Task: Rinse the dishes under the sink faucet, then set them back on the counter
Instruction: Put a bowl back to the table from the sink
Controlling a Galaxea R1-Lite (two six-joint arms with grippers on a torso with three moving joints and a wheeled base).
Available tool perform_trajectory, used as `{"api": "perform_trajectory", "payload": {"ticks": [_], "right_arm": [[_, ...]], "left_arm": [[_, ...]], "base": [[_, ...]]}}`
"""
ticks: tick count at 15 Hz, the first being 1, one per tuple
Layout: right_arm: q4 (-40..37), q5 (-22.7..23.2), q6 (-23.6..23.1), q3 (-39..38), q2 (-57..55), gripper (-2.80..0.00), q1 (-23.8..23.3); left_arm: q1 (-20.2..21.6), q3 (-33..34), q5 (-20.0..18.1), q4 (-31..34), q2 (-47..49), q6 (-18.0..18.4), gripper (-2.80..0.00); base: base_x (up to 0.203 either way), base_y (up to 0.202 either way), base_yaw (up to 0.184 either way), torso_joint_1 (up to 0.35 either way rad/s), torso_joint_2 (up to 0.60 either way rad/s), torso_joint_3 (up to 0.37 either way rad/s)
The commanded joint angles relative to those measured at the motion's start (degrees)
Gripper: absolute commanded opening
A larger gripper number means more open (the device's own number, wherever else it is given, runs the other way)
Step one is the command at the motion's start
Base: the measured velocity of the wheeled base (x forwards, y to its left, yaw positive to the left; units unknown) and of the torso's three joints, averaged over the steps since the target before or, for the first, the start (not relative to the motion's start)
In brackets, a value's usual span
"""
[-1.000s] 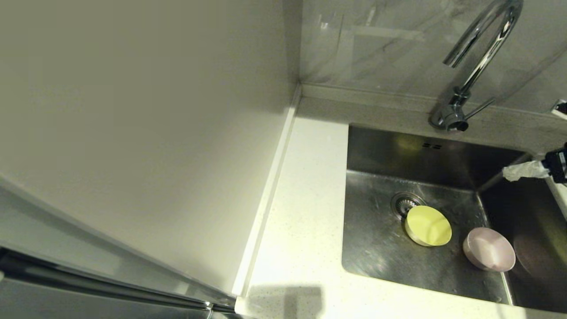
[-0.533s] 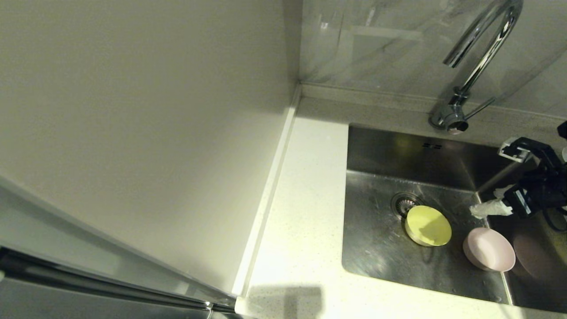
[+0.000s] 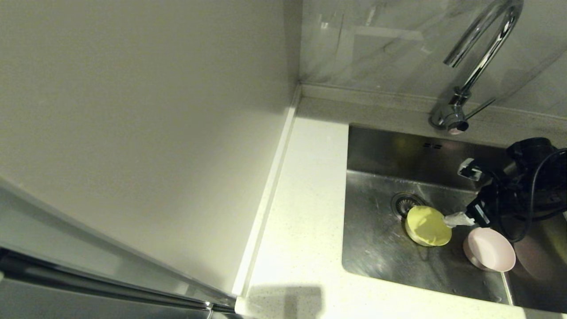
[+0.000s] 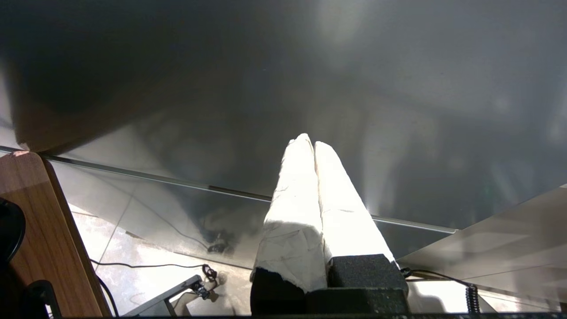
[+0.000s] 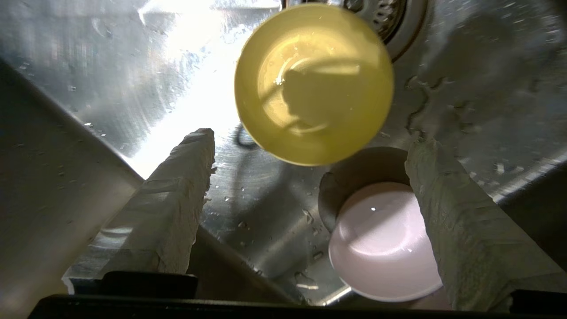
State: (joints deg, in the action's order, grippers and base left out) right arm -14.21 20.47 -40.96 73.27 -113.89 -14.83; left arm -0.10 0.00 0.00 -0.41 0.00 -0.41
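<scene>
Right gripper (image 5: 310,155) has dropped into the sink (image 3: 376,248) since earlier, jaws apart above the yellow bowl (image 3: 428,226) beside the drain (image 3: 402,203). Pickup step; next, straddle rim, close. Left gripper (image 4: 310,146) parked, jaws together.

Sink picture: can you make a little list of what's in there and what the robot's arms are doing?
sink: steel, wet
yellow-green bowl: upright beside the drain
pink bowl: upright, near the sink's right wall
grey-blue bowl: not seen
faucet: no water seen running
counter: no dishes on it
right tool: open, over the yellow-green bowl
left tool: shut, empty, away from the sink
</scene>
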Motion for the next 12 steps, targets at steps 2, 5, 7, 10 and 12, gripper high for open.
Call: {"api": "perform_trajectory", "payload": {"ticks": [2,5,7,10,12], "right_arm": [[3.95,-0.44,-0.33,0.31,-7.42,0.0,0.96],[7.95,-3.67,-0.25,0.64,-10.38,0.0,1.85],[10.35,-4.89,0.06,1.29,-11.97,0.0,2.53],[16.73,-8.88,2.52,2.1,-13.79,0.0,3.04],[16.86,-11.17,4.83,3.88,-14.73,0.0,3.12]], "left_arm": [[0.01,0.18,0.0,-0.02,0.0,-0.02,-2.8],[0.01,0.18,0.0,-0.02,0.0,-0.02,-2.8],[0.01,0.18,0.0,-0.02,0.0,-0.02,-2.8],[0.01,0.18,0.0,-0.02,0.0,-0.02,-2.8],[0.01,0.18,0.0,-0.02,0.0,-0.02,-2.8]], "base": [[0.0,0.0,0.0,0.0,0.0,0.0],[0.0,0.0,0.0,0.0,0.0,0.0],[0.0,0.0,0.0,0.0,0.0,0.0],[0.0,0.0,0.0,0.0,0.0,0.0],[0.0,0.0,0.0,0.0,0.0,0.0]]}}
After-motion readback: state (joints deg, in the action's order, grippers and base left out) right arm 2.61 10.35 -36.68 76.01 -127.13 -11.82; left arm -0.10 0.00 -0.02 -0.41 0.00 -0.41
